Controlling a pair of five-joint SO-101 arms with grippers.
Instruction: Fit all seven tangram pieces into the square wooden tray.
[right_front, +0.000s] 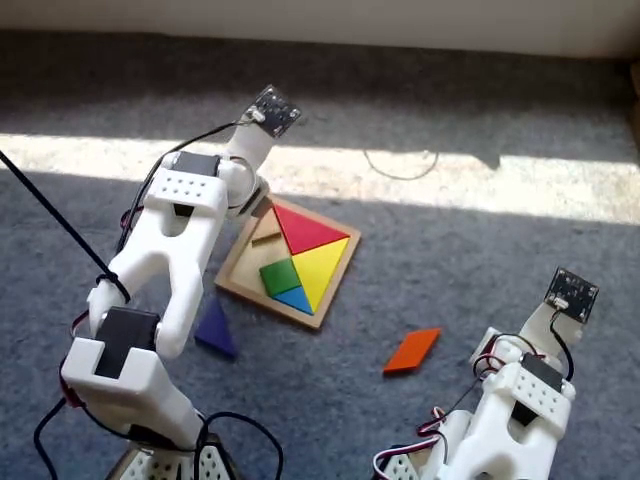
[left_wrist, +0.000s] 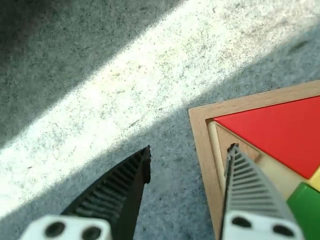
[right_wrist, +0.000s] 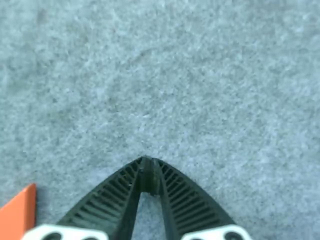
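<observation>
Grey carpet (left_wrist: 100, 75) lies under our left gripper (left_wrist: 190, 150), partly open and empty astride the tray (left_wrist: 200, 140) rim; closing here, we could pinch that rim and jostle the red piece (left_wrist: 280, 132).

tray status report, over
Left end effector open, straddling tray rim. Right end effector shut, empty, over carpet. Red piece, yellow piece, green piece, blue piece seated; purple piece, orange piece loose on carpet.

— What is covering the floor?
— Grey-blue carpet (right_front: 520, 270) is covering it, and a band of sunlight (right_front: 540, 185) is crossing it.
— And farther back?
— A pale wall (right_front: 400, 18) is running along the far edge, and a thin cord (right_front: 398, 177) is curling in the light.
</observation>
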